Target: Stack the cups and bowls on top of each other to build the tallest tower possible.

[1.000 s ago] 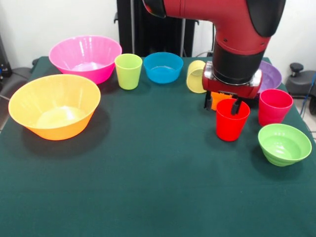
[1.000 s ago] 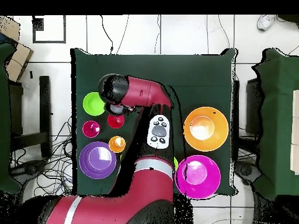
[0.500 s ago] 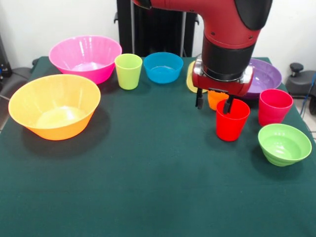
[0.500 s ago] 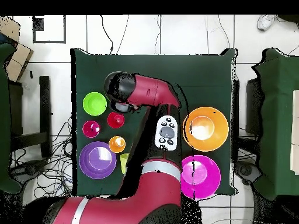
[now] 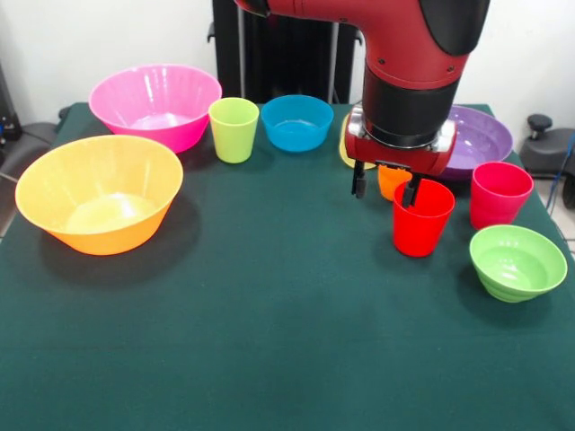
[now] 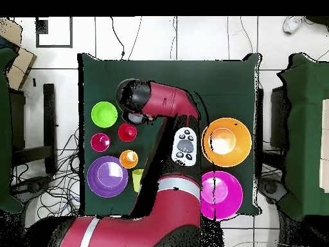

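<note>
Red plastic cup (image 5: 422, 218) upright beside the lime-green bowl (image 5: 517, 261), gripper (image 5: 386, 187) parted just above its rim, off to one side: best lowered squarely so the wall sits between both fingers before closing.

dark green cloth-covered table (image 5: 269, 359), white wall (image 5: 108, 36) behind, black stand (image 5: 269, 54) at the tabletop's far edge, white tiled floor (image 6: 193, 38) with trailing cables (image 6: 64, 161), dark chairs (image 6: 302, 128) at the sides
</note>
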